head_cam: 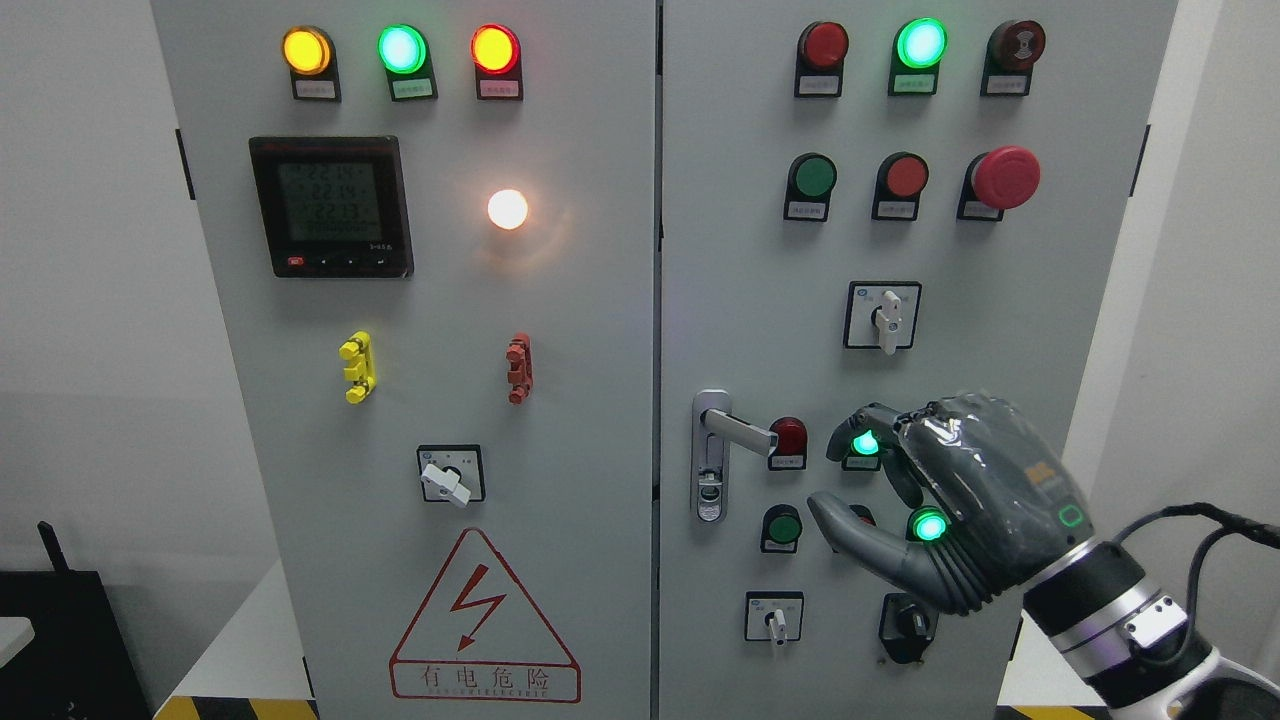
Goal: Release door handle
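Grey two-door electrical cabinet, both doors closed, seam running down the middle. On the left door: yellow, green and red lit indicator lamps along the top, a digital meter with a dark screen below them, a glowing white lamp beside it, a yellow clip and a red clip lower down, a rotary switch, and a red-bordered lightning warning triangle near the bottom. On the right door: more lamps and push buttons in rows, a red mushroom emergency stop at upper right, a white-knobbed selector switch beneath it.

Silver door handle mounted just right of the seam, lever pointing right and level, keyhole below on its plate. Small red button touching distance from the lever's tip.

Right hand, dark grey, entering from lower right, hovering in front of the right door's lower buttons, partly covering lit green lamps there. Fingers loosely curled with the thumb extended below, a gap between them, nothing gripped. Clear of the door handle, fingertips near but apart from the lever's end.
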